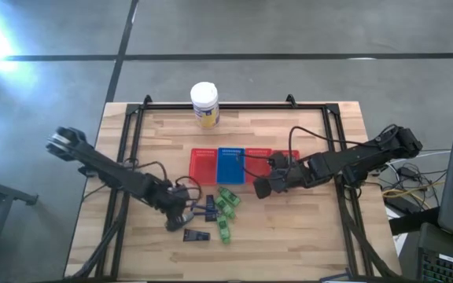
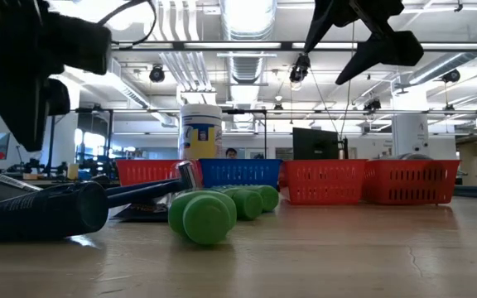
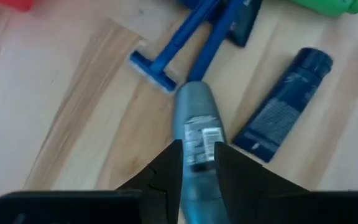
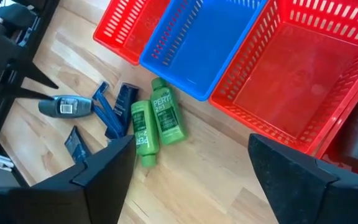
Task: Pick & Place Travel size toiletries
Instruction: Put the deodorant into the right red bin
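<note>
Grey rounded travel bottle [image 3: 196,134], small white label, on the table below left end effector [image 3: 197,163] fingers.

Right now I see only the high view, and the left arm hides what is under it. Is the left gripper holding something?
Observer: No. In the left wrist view the left gripper has its fingers part open above a grey tube.
Operator: What lies next to the tube?
Observer: A blue razor and a dark navy tube, flat on the table.
Operator: Is the right gripper carrying anything?
Observer: No. The right gripper is open, with nothing between its fingers, above the table in front of a red basket.
</note>
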Controlling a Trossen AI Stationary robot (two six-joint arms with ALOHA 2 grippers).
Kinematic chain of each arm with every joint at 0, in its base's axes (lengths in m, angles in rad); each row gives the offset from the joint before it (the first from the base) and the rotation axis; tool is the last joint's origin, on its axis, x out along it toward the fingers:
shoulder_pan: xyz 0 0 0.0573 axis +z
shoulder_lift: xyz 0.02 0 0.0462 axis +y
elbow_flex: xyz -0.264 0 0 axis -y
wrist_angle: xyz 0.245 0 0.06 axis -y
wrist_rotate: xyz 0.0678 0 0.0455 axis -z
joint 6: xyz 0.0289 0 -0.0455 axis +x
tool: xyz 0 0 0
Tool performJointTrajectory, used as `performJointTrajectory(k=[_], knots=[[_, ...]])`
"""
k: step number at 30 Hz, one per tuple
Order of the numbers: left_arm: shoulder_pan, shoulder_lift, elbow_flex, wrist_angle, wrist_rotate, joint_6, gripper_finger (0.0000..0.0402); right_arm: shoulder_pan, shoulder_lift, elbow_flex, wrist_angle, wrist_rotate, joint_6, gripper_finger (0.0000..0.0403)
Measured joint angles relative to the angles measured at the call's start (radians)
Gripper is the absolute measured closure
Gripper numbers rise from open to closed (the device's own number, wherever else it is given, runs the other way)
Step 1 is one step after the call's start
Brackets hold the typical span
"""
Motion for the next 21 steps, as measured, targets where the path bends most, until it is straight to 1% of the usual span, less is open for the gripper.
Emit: performJointTrajectory(k=[3,5,7,10,15,18,21], knots=[[0.0,0.043,0.018,-0.005,-0.015,-0.037,0.0301,0.0,0.0,-0.003,0.0,-0.003,-0.001,0.0089],[0.0,0.062,0.033,-0.007,-0.016,-0.06,0.0289,0.0,0.0,-0.005,0.0,-0.003,-0.008,0.0086],[-0.001,0.078,0.046,-0.004,-0.016,-0.095,0.0267,0.0,0.0,-0.005,0.001,-0.004,-0.021,0.0085],[-0.004,0.102,0.065,-0.015,-0.016,-0.12,0.0222,0.0,0.0,-0.006,0.002,-0.004,-0.026,0.0082],[-0.005,0.142,0.099,-0.035,-0.015,-0.071,0.0148,0.0,0.0,-0.017,0.002,-0.006,-0.027,0.0078],[-0.009,0.169,0.122,-0.061,-0.015,-0.024,0.012,0.0,0.0,-0.025,0.002,-0.006,-0.025,0.0075],[-0.015,0.204,0.143,-0.097,-0.015,0.017,0.0105,0.0,0.0,-0.033,0.003,-0.006,-0.023,0.0078]])
